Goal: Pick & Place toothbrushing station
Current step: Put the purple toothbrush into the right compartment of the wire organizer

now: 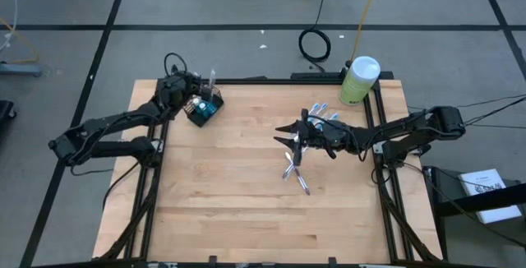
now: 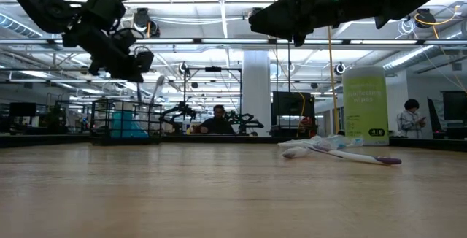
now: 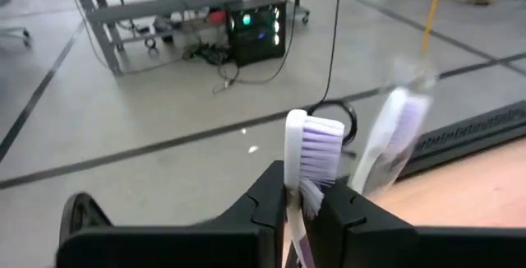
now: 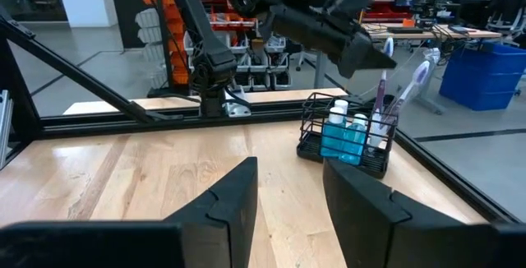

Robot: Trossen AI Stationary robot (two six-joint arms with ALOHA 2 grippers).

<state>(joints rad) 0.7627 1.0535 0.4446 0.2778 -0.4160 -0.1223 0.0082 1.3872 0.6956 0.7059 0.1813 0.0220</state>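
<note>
Wooden table: left pincer hides its toothbrush handle.

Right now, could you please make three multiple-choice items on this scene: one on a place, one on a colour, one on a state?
1. Where is the holder?
A. near the table's far left corner
B. at the table's middle
C. on the floor

2. What colour is the canister's lid?
A. red
B. white
C. black

3. What is the left pincer doing?
A. hanging empty
B. pressing on the canister
C. gripping a toothbrush

Answers: 1 A, the high view shows the holder by that corner. 2 B, the lid shows white from above. 3 C, the left wrist view shows the fingers shut on the brush's neck.
</note>
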